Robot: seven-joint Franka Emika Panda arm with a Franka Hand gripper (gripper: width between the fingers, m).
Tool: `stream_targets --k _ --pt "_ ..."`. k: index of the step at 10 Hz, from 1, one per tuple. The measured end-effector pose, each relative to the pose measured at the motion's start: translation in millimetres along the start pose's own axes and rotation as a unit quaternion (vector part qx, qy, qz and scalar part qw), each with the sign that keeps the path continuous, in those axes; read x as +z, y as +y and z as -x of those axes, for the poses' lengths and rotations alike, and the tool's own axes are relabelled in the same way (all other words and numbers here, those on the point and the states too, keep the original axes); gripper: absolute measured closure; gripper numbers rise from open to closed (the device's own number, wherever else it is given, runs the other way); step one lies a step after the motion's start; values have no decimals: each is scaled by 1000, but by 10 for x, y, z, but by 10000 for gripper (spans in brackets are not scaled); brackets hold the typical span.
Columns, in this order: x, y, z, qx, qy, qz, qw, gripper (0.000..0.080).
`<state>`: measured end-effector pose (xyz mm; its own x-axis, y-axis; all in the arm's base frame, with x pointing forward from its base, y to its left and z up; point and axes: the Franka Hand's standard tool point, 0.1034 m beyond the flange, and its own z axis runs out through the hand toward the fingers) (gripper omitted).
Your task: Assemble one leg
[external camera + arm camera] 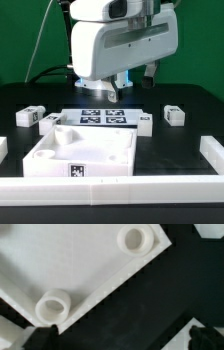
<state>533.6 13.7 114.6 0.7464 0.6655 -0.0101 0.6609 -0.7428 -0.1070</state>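
Observation:
Several small white legs with marker tags lie on the black table: two at the exterior view's left [27, 116] [50, 120] and two at its right [146, 123] [175, 115]. My gripper [97, 92] hangs over the front right of the table, by the right side of the big white tray-like part [85, 155], away from every leg. In the wrist view the gripper [122, 339] is open and empty, with dark fingertips [38, 339] wide apart. Beneath it lies the tray part's edge [70, 263] with two round sockets [138, 238] [52, 305]. The end of one leg shows at the wrist view's top right corner.
The marker board [100, 116] lies flat farther back than the gripper, behind the tray part. A low white wall [110, 187] runs along the front, with white blocks at the exterior view's right [210, 152] and left [3, 148].

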Motion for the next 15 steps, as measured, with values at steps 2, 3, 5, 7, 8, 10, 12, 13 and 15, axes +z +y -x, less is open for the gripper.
stream_targets --k 2,3,5,7,8,10,12,13,15 --pt "0 0 1 0 0 0 1000 150" --pt "1 0 1 0 0 0 1000 150" --pt "4 1 0 0 0 0 1000 150" --pt "18 6 2 -11 2 4 1000 150" --pt "102 -21 52 -42 8 15 999 150" --pt "251 -107 191 -95 -1 29 995 150" --pt "393 -146 285 -176 -28 38 983 150" --pt "443 -126 346 -199 -35 38 979 150" --pt "471 -63 452 -193 -37 37 980 150"
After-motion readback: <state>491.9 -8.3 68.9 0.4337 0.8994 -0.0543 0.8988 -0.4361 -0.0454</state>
